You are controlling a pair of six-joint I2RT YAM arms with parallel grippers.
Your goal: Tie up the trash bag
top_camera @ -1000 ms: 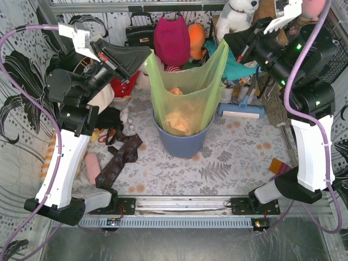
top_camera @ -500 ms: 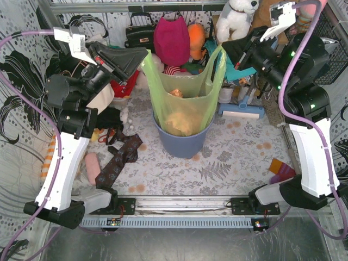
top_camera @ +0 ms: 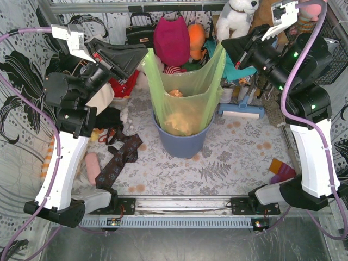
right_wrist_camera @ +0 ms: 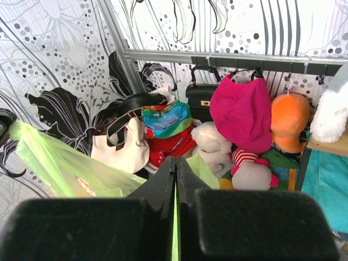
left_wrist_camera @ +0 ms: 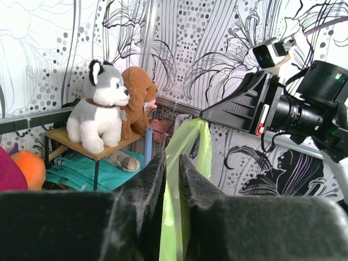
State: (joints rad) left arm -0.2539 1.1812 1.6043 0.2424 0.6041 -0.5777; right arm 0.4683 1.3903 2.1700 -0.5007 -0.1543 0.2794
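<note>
The thin translucent lime-green plastic trash bag (top_camera: pixel 185 95) stands in the round blue-grey bin (top_camera: pixel 182 145) at the middle of the table, with crumpled brown paper showing through its lower half. Its 2 upper corners are drawn up and apart into peaks. The left gripper (top_camera: pixel 145 54) is letting go of the left peak, and the left wrist view shows its fingers (left_wrist_camera: pixel 142 190) parting around a fold of green film. The right gripper (top_camera: pixel 223 48) has the right peak, its fingers (right_wrist_camera: pixel 157 190) pressed together on a sliver of the same film.

The bin rests on a pale cloth printed with grey ferns and orange blooms (top_camera: pixel 239 157). Left of the bin lie a dark patterned necktie (top_camera: pixel 118 159) and a pink roll (top_camera: pixel 92 166). To its right lies a blue-handled lint roller (top_camera: pixel 242 111). Along the far side are a magenta fabric bag (top_camera: pixel 171 41), a black handbag (top_camera: pixel 138 33), an orange plush (top_camera: pixel 197 39) and a grey-and-white husky toy (left_wrist_camera: pixel 100 109). The walls (top_camera: pixel 19 117) are white with black flowers and dots.
</note>
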